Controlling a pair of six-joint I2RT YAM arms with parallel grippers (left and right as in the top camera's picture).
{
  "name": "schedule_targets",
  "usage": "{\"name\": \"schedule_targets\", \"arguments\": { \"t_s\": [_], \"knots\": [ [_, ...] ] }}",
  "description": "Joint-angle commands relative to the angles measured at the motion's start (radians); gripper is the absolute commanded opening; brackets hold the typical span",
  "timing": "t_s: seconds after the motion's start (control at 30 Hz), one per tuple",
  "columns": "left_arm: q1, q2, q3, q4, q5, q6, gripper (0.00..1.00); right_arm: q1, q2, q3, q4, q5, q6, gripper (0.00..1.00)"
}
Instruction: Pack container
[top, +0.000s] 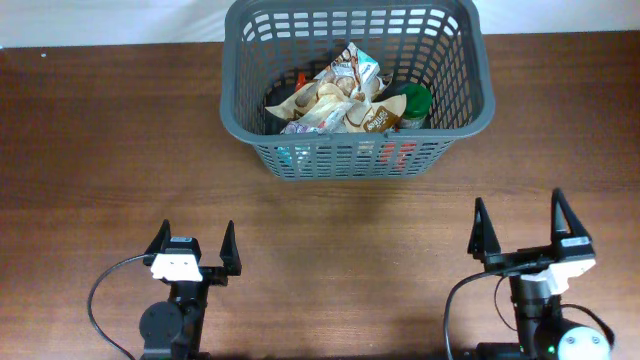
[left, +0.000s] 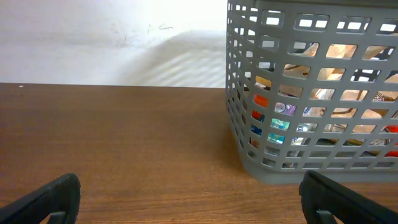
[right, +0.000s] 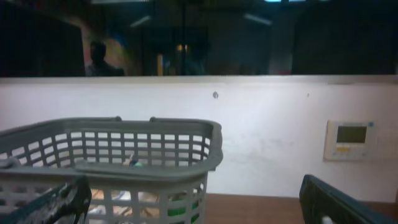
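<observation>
The dark grey slotted container (top: 455, 115) stands at the far middle of the table, holding several snack bags (top: 345, 95) and a green-lidded jar (top: 412, 100). It also shows in the left wrist view (left: 249, 155) and in the right wrist view (right: 186, 165). My left gripper (top: 194, 250) is open and empty near the front edge at the left, well short of the container. My right gripper (top: 523, 232) is open and empty near the front edge at the right.
Bare brown wood table (top: 100, 150) lies on both sides of the container and between it and the grippers. A white wall (right: 267, 137) with a small wall panel (right: 350, 140) stands behind the table.
</observation>
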Motion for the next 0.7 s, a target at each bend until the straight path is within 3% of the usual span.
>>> {"name": "schedule_targets", "arguments": {
  "t_s": [0.0,0.67],
  "knots": [
    [0.006,-0.006,-0.003,-0.007,-0.011,-0.009,0.99,0.011,-0.065,-0.055,0.011,0.022,-0.006,0.99],
    [0.006,-0.006,-0.003,-0.007,-0.011,-0.009,0.99,0.011,-0.071,-0.251,0.041,0.022,-0.006,0.99]
  ]
}}
